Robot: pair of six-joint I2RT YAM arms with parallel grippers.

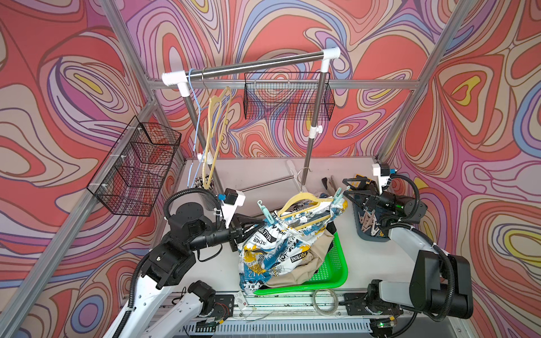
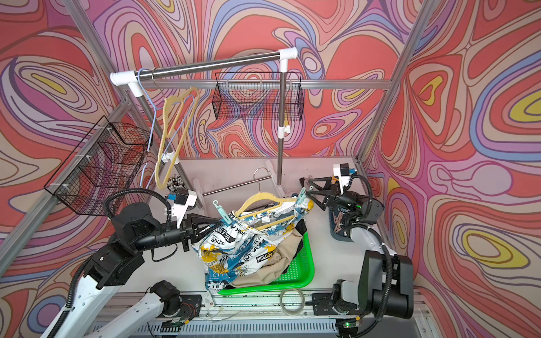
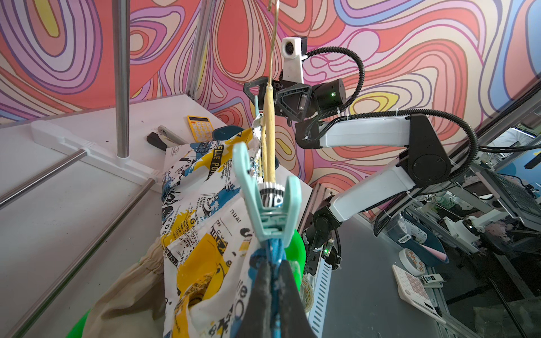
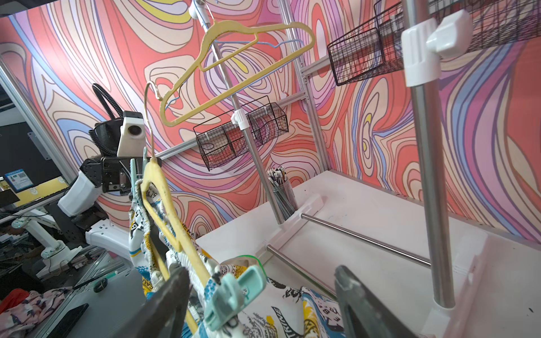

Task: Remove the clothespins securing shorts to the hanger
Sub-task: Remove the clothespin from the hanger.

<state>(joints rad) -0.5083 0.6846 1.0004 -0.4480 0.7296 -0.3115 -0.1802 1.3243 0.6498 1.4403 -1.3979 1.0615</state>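
**A:** Clothespin (image 4: 234, 295), mint, lower centre of right wrist view, pins printed shorts (image 4: 292, 304) to yellow hanger (image 4: 152, 171).

**B:** Right gripper (image 4: 263, 272) gapes astride it; left gripper (image 3: 273, 263) pinches the shorts. You'd likely squeeze next, then pull.

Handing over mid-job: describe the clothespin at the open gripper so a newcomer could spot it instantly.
Find the bright green tray; above it, printed shorts hang from a yellow hanger. The mint-green clothespin you want stands at the hanger's end beside the open right gripper. The other mint-green clothespin clips the opposite end, next to the shut left gripper.
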